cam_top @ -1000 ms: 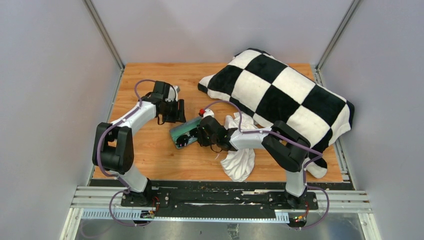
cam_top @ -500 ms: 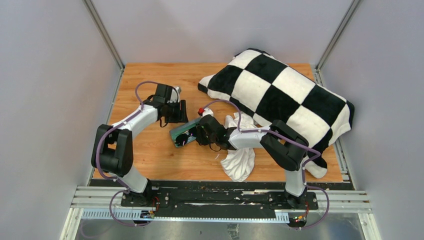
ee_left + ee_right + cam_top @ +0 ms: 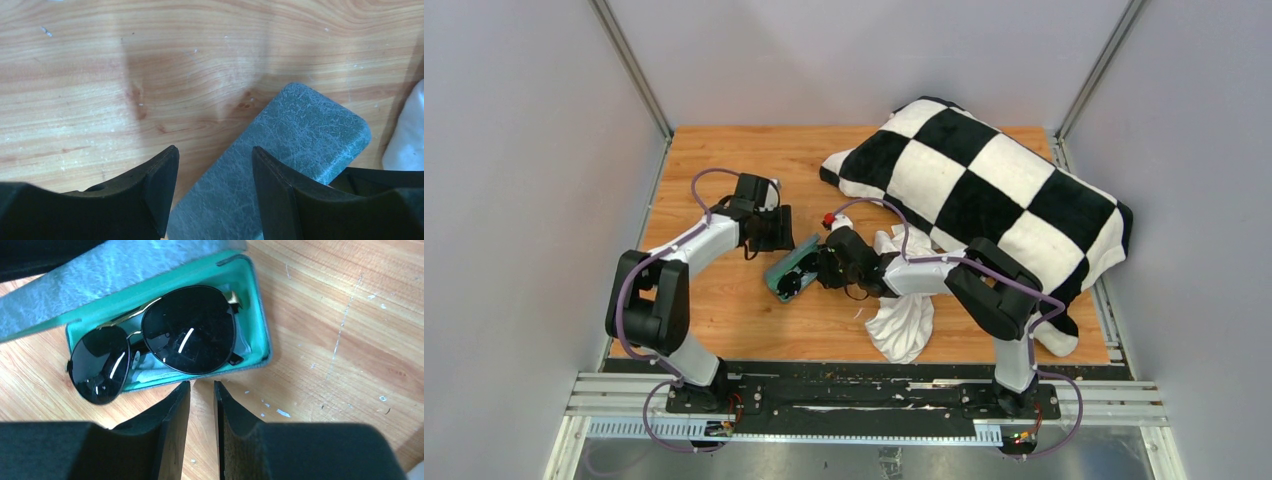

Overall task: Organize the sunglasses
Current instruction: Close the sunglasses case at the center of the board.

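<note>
- A grey-blue hard case (image 3: 784,268) is seen lying open near the middle of the wooden table (image 3: 724,325), with its lid (image 3: 100,275) raised on the far-left side.
- The mint-green inside is filled by the sunglasses (image 3: 187,330), which are laid lenses up; a pale folded cloth (image 3: 150,376) is glimpsed beneath them.
- The long axis of the sunglasses is set along the length of the case, running from near-left to far-right in the overhead view. One lens is seated fully in the tray, while the other is tipped over the near-left rim.
- The left gripper (image 3: 214,150) is held open just far-left of the case, with the lid's textured outside showing between its fingers (image 3: 150,190); contact cannot be told.
- The right gripper (image 3: 201,386) is placed just beside the case's right rim, drawn almost closed with only a narrow slit left, and nothing is held in it.
- A crumpled white fabric (image 3: 902,318) is spread right of the case, and a checked blanket (image 3: 984,185) is heaped far-right.
</note>
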Action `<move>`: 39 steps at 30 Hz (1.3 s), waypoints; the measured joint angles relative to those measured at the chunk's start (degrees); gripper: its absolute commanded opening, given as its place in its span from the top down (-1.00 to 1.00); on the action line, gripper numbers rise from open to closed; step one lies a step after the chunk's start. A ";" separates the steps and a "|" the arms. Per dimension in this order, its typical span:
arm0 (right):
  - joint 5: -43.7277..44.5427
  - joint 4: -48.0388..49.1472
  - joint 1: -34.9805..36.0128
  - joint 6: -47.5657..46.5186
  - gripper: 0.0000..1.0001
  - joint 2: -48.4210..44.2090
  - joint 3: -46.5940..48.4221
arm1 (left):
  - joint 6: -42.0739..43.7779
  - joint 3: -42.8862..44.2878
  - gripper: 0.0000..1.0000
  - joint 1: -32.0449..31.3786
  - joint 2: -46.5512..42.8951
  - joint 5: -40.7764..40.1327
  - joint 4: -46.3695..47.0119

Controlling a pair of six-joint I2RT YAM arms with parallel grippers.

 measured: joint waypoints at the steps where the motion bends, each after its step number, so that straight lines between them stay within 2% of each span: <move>1: -0.15 0.17 -0.15 0.02 0.41 0.00 -0.07 | -0.15 -0.61 -0.22 0.02 -0.22 -0.09 0.09; 11: -1.53 0.28 -1.92 0.17 0.41 0.00 -0.20 | -2.08 -6.14 -0.22 0.59 -4.02 -0.52 3.82; 22: -1.79 0.28 -2.03 0.17 0.41 0.00 -0.20 | -3.15 -7.06 -0.21 0.57 -4.31 -0.22 5.07; 27: -1.95 0.24 -2.23 0.13 0.41 0.00 -0.15 | -3.67 -7.06 -0.21 -0.79 -3.67 0.74 6.86; 32: -1.88 1.01 -2.40 0.00 0.41 0.74 0.50 | -4.57 -7.76 -0.21 -4.31 -1.40 5.05 6.99; 39: -1.86 1.07 -2.64 -0.09 0.41 0.79 0.59 | -4.72 -7.69 -0.20 -4.11 -1.31 5.53 7.10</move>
